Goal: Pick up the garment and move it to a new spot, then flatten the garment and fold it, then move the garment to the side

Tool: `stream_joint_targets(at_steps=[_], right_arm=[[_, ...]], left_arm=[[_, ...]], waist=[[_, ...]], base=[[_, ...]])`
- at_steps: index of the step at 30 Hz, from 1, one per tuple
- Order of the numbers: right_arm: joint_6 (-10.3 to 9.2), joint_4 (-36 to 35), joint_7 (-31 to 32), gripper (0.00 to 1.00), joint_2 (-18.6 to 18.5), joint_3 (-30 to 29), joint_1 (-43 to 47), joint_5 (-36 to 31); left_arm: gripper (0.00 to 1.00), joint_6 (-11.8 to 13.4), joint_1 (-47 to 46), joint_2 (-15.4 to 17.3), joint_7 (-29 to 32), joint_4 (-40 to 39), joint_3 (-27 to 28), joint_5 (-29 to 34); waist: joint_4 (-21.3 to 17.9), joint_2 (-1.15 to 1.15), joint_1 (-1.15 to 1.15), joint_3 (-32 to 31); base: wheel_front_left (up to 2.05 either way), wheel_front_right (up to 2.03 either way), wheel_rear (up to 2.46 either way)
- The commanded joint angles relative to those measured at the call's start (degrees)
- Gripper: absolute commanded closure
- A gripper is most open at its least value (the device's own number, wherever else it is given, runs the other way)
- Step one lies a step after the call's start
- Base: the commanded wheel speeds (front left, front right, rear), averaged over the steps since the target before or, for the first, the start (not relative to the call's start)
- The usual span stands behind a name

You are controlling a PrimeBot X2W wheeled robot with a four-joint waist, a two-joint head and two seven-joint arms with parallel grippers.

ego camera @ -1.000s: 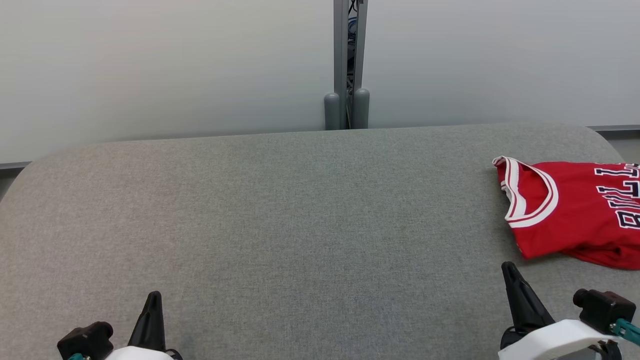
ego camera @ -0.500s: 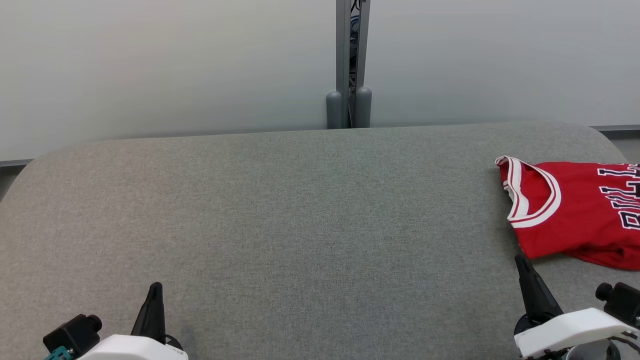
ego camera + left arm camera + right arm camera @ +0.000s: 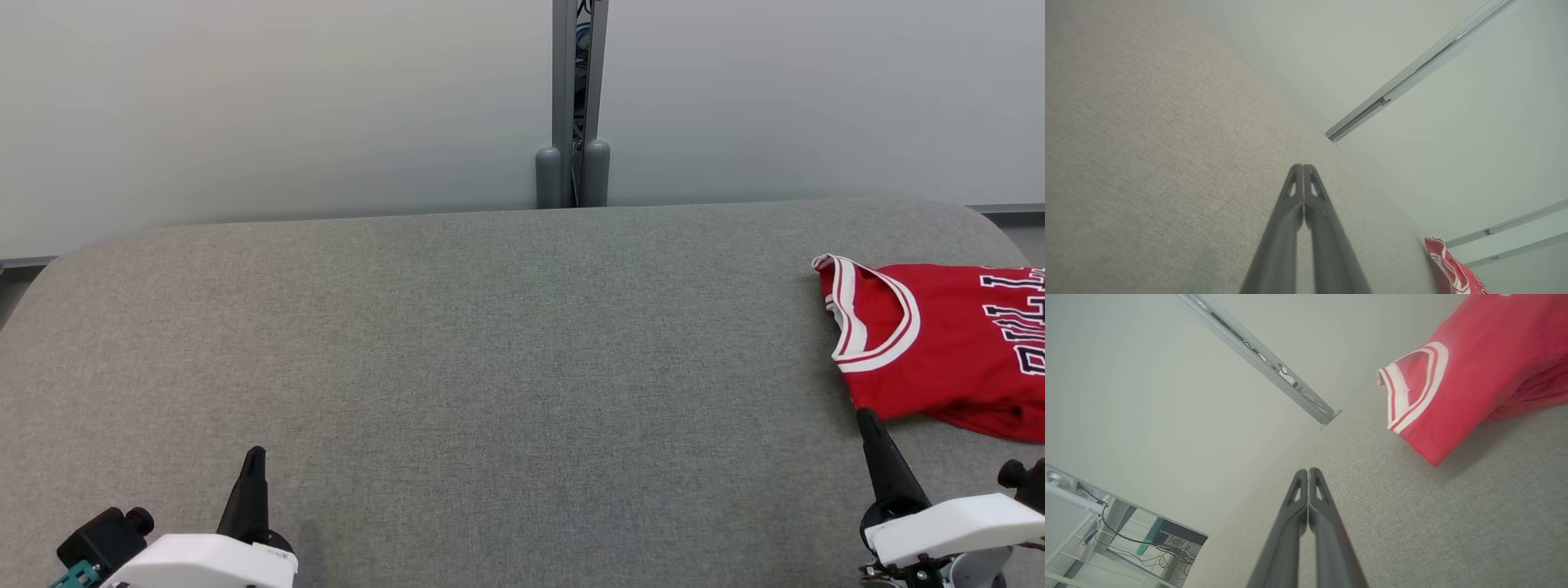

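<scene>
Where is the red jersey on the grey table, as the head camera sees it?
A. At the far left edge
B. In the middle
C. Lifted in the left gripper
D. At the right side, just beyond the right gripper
D: the red jersey lies on the grey table at its right side, just beyond the shut right gripper.

You are looking at a work room, like a lab or a test room in an office, and not a home. The big table (image 3: 490, 343) is covered in plain grey cloth and has round corners. Behind it stand pale, bare wall panels (image 3: 245, 106). A grey metal post (image 3: 559, 98) joins them, and wires show in its gap. In the right wrist view, past the table, you can see a metal rack (image 3: 1114, 516) with loose black cables (image 3: 1122, 537) and a dark box (image 3: 1175, 539).
</scene>
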Motion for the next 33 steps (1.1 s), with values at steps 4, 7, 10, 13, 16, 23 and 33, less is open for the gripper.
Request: stream_joint_targets(at_steps=[4,7,10,13,16,23,33], right_arm=[[0.01,-0.2,0.95,1.0,-0.62,-0.9,-1.88,3.92],[0.01,-0.03,1.45,1.0,-0.67,-1.28,-2.09,5.89],[0.01,0.13,1.96,1.0,-0.71,-1.63,-2.27,7.81],[0.01,0.3,2.44,1.0,-0.73,-2.0,-2.53,9.63],[0.01,0.45,2.88,1.0,-0.75,-2.36,-2.78,11.44],[0.01,0.75,3.83,1.0,-0.79,-3.09,-3.14,14.86],[0.01,1.25,5.25,1.0,-0.84,-4.19,-3.77,20.09]], left_arm=[[1.0,-1.44,-2.07,-0.35,0.73,-0.45,1.6,-3.0],[1.0,-2.07,-2.23,-0.78,1.04,-0.4,2.17,-4.51],[1.0,-2.67,-2.41,-1.2,1.38,-0.35,2.73,-5.88],[1.0,-3.26,-2.62,-1.64,1.73,-0.29,3.25,-7.3],[1.0,-3.88,-2.83,-2.03,2.01,-0.24,3.78,-8.64],[1.0,-4.97,-3.07,-2.78,2.65,-0.13,4.77,-11.26],[1.0,-6.68,-3.58,-4.0,3.57,0.08,6.33,-15.28]], waist=[[0.09,0.0,0.0,0.06],[0.14,0.0,0.0,0.1],[0.2,0.0,0.0,0.15],[0.26,0.0,0.0,0.19],[0.32,0.0,0.0,0.23],[0.43,0.0,0.0,0.32],[0.63,0.0,0.0,0.46]], base=[[0.0,0.0,0.0],[0.0,0.0,0.0],[0.0,0.0,0.0],[0.0,0.0,0.0],[0.0,0.0,0.0],[0.0,0.0,0.0],[0.0,0.0,0.0]])
